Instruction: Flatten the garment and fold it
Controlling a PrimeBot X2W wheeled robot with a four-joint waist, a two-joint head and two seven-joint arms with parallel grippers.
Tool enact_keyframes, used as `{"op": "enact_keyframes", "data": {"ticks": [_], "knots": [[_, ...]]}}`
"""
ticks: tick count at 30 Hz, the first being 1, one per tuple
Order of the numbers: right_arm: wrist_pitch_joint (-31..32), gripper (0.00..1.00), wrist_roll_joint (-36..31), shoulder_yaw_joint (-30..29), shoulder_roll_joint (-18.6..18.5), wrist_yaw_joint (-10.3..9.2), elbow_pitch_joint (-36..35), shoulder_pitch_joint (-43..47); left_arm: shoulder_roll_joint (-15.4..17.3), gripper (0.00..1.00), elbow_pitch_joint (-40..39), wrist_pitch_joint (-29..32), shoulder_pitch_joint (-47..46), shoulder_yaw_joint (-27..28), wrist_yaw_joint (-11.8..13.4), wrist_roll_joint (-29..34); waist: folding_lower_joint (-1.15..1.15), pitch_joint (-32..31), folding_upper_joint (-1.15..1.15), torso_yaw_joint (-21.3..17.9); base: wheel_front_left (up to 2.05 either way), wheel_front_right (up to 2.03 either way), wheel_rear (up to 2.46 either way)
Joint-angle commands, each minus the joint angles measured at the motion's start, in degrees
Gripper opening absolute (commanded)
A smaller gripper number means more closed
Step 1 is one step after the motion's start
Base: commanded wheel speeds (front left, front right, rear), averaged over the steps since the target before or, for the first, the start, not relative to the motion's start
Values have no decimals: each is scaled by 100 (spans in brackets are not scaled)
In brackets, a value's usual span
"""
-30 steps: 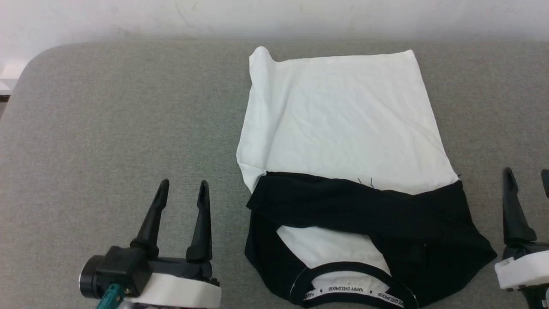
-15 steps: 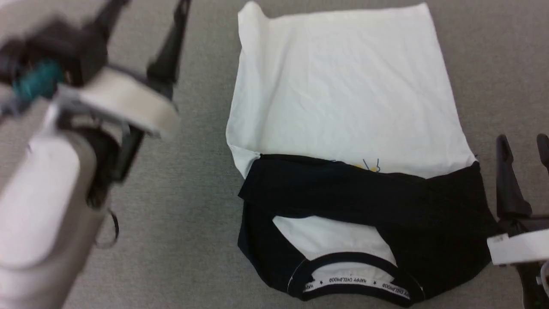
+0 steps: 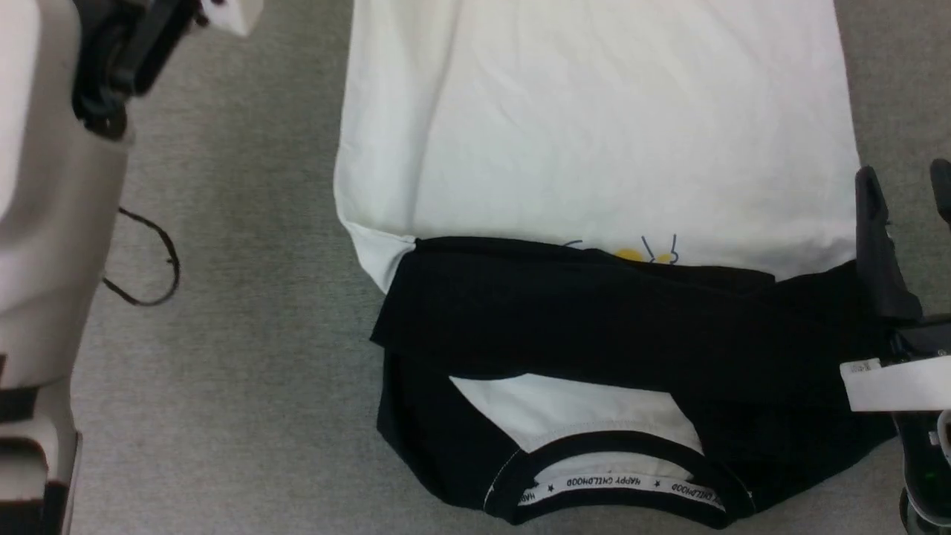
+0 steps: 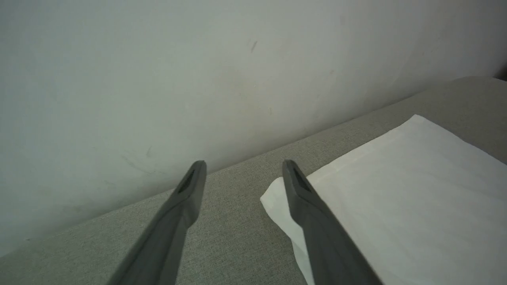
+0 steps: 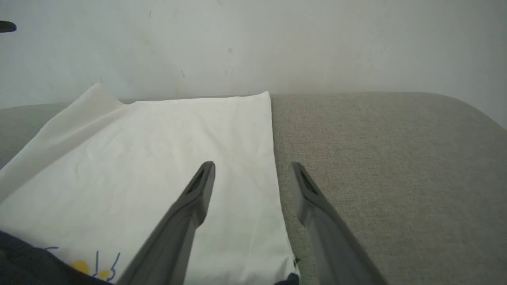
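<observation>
The garment (image 3: 594, 134) lies flat on the grey table with its white body toward the far side. Its black sleeves (image 3: 579, 312) are folded across the chest, and the black collar (image 3: 617, 483) is nearest me. A bit of the yellow and blue print (image 3: 646, 254) peeks out above the sleeves. My left forearm (image 3: 44, 186) reaches along the left side. The left gripper (image 4: 243, 166) is open and empty, hovering by the garment's far left hem corner (image 4: 277, 198). My right gripper (image 3: 906, 193) is open and empty above the garment's right edge (image 5: 273, 166).
The grey fabric tabletop (image 3: 245, 334) runs back to a white wall (image 4: 198, 79) just past the garment's hem. A thin black cable loop (image 3: 152, 260) hangs by my left forearm. Bare table lies right of the garment (image 5: 376, 158).
The head camera has tipped down and closer to the garment. My left arm has swung forward from the near left to the far left hem corner. The right gripper stays by the right sleeve.
</observation>
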Motion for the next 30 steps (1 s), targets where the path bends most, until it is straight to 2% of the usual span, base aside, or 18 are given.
{"op": "enact_keyframes", "data": {"ticks": [1, 10, 19, 20, 21, 22, 27, 30], "knots": [[-46, 100, 52, 7, -27, -5, 43, -94, -27, 100, 78, 74, -175, -41, -71, -31, -2, 541, 0, -292, 0, 0, 0], [-177, 100, 130, 48, -81, -5, 146, -229, -64, 100, 524, 791, -657, -421, -274, -3, -2, 921, 0, -456, 0, 0, 0], [-196, 100, 159, 18, -121, -5, 167, -306, 73, 100, 840, 997, -515, -474, -132, 19, -2, 1066, 0, -552, 0, 0, 0], [-190, 100, 160, 5, -126, -5, 161, -311, 83, 74, 853, 1017, -489, -472, -123, 2, -2, 1072, 0, -554, 0, 0, 0], [-183, 100, 155, -8, -133, -5, 141, -313, 95, 34, 850, 1013, -468, -470, -118, -6, -2, 1074, 0, -554, 0, 0, 0], [-173, 100, 150, -14, -142, -5, 118, -318, 103, 0, 844, 999, -450, -472, -115, -10, -2, 1071, 0, -552, 0, 0, 0], [-127, 100, 323, -77, -197, -5, -120, -438, 88, 0, 816, 825, -347, -431, -75, -55, -2, 970, 0, -511, 0, 0, 0], [104, 100, 574, -228, -486, -5, -555, -736, 88, 0, 819, 686, -238, -424, -47, -62, -2, 842, 0, -480, 0, 0, 0]]}}
